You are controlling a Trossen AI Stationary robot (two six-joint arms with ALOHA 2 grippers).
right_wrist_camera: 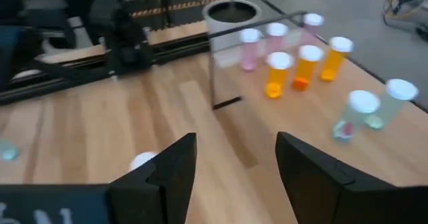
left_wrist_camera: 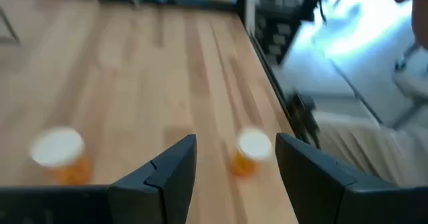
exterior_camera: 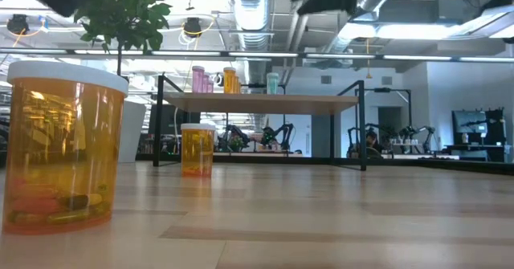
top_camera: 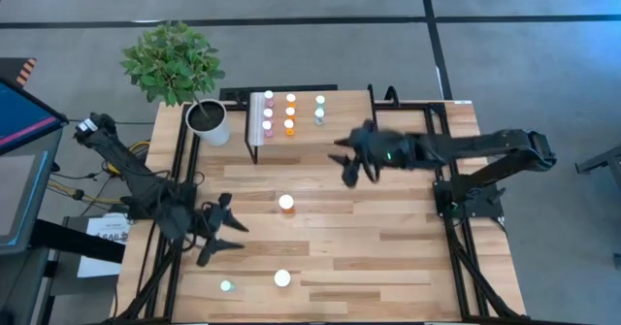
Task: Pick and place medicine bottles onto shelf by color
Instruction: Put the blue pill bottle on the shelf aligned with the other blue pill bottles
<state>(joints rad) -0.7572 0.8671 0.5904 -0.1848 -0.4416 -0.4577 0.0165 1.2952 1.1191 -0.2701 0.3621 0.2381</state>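
Bottles stood in colour rows on the shelf; three lay loose on the worktop. Both claws, right and left, gaped empty; retreating, the right might topple the green pair.

Left pincer open and raised, right pincer open, raised

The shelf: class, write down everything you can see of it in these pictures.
The shelf is a small raised platform with a light wood top on thin black metal legs, standing at the far side of the table beside a white plant pot. A pale strip runs along its edge nearest the pot. Eight small bottles stand upright on it in colour rows: three pink, three orange, two teal-green. The rest of its top is bare. The right gripper hangs near its front edge, not touching it.
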